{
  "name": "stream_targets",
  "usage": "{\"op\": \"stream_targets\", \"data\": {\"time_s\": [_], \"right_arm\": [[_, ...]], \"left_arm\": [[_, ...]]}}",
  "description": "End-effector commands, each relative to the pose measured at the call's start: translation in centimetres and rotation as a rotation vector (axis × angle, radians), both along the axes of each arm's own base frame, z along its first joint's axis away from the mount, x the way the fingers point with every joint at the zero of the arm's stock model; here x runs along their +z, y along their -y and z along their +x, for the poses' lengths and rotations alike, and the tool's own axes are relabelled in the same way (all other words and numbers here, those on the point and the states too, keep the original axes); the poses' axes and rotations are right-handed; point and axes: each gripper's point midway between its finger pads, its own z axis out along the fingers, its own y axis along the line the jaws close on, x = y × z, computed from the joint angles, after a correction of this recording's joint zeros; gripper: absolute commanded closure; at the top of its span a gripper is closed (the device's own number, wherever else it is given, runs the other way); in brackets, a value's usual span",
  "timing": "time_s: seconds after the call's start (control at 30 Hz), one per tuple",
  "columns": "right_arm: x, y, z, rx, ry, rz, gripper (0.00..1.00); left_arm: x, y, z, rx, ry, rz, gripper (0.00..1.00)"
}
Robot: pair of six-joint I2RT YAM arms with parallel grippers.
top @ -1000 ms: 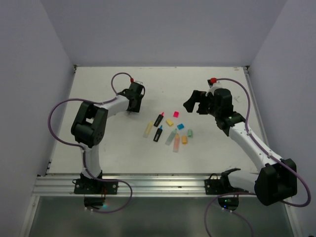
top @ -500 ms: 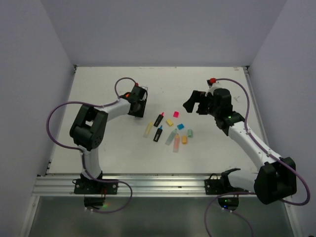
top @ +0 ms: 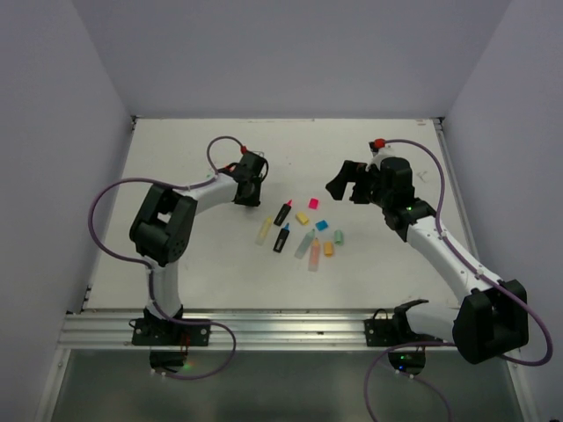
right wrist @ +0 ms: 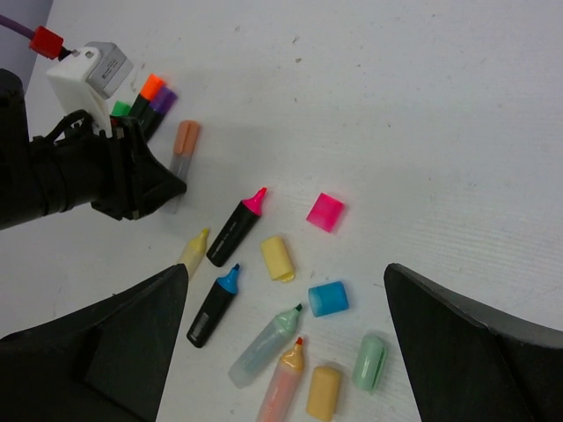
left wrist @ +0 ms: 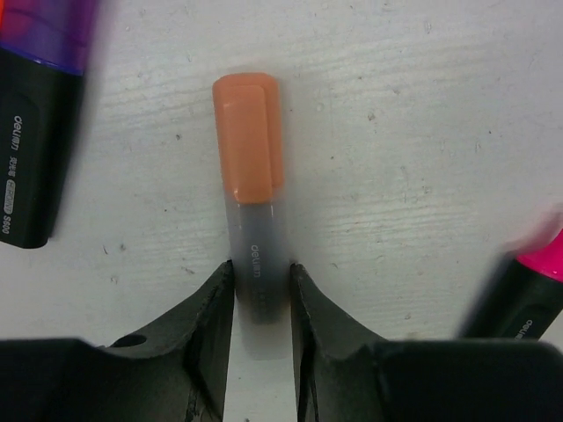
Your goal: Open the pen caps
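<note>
You can read "deli" on the peach-capped pen [left wrist: 253, 202] barrel at centre, the purple-capped pen [left wrist: 40, 132] at left, and the pink pen [left wrist: 523, 294] at lower right.

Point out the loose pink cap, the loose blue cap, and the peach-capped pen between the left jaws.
pink cap [right wrist: 325, 212]: right wrist view, its top face.
blue cap [right wrist: 328, 299]: right wrist view, its middle.
peach-capped pen [left wrist: 257, 224]: left wrist view, barrel just below the cap.
</note>
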Motion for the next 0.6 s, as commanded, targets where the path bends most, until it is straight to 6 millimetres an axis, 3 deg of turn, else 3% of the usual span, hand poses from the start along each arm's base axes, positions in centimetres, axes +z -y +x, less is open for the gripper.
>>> {"op": "stream_targets", "data": {"time_s": [0.0, 0.13, 0.23, 0.33, 0.57], "right_arm": [[0.7, -0.5, -0.2, 0.028, 0.021, 0.018, 0.01], [1.1, -1.3, -0.3, 0.074, 0.027, 0.038, 0.01], [1.4, -1.9, -0.4, 0.096, 0.023, 0.067, 0.02], [1.9, -2.9, -0.5, 0.135, 0.020, 0.111, 0.02], [2.3, -6.1, -0.6, 0.203, -0.010, 0.196, 0.02]], "left_arm": [[-2.0, -0.3, -1.4, 0.021, -0.076, -0.012, 0.71], [-1.8, -0.2, -2.4, 0.003, -0.070, -0.042, 0.78], [-0.1, 0.6, -2.5, -0.045, -0.026, -0.076, 0.81], [2.3, 2.2, -2.7, -0.148, 0.055, -0.113, 0.85], [8.6, 6.9, -5.1, -0.383, 0.232, -0.193, 0.85]]}}
